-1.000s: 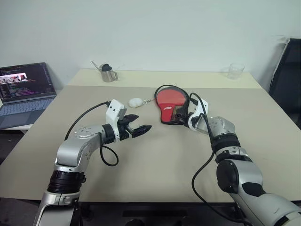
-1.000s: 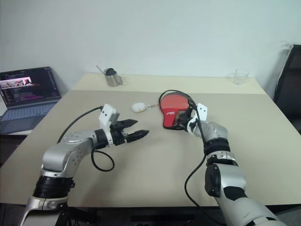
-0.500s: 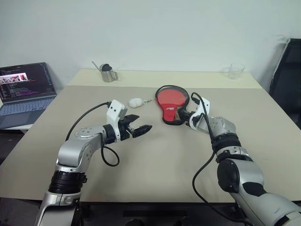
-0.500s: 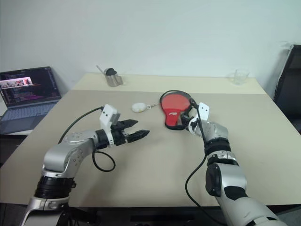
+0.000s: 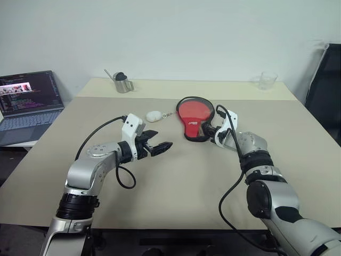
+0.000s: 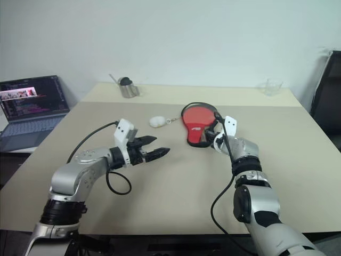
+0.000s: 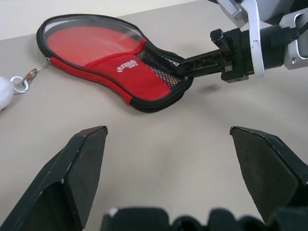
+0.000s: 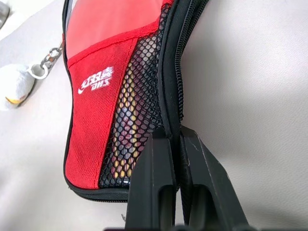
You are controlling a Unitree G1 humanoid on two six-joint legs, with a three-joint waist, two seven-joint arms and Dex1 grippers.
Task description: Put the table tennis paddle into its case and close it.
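Note:
The case [image 5: 193, 118] lies flat on the beige table, a black-trimmed pouch with a red band and a white logo [image 8: 96, 81]. The table tennis paddle sits inside it. Its red face [image 7: 91, 41] shows through the clear front, and its handle [image 8: 131, 126] shows dimly behind the mesh. My right gripper [image 5: 205, 129] is shut on the case's black zip edge [image 8: 169, 103] at the narrow handle end. My left gripper [image 5: 162, 145] hovers open over the table to the left of the case, with nothing between its fingers [image 7: 82, 159].
A small white charm [image 5: 154, 115] on a key ring lies to the left of the case's round end. A metal cup [image 5: 122, 83] and a clear glass [image 5: 267, 80] stand at the table's far edge. An open laptop [image 5: 29, 101] is at the far left, and a black flat panel is at the right.
My right gripper has shut on the case's zip edge. The case's raised black rim has come down and the pouch lies flatter. The left arm has not moved.

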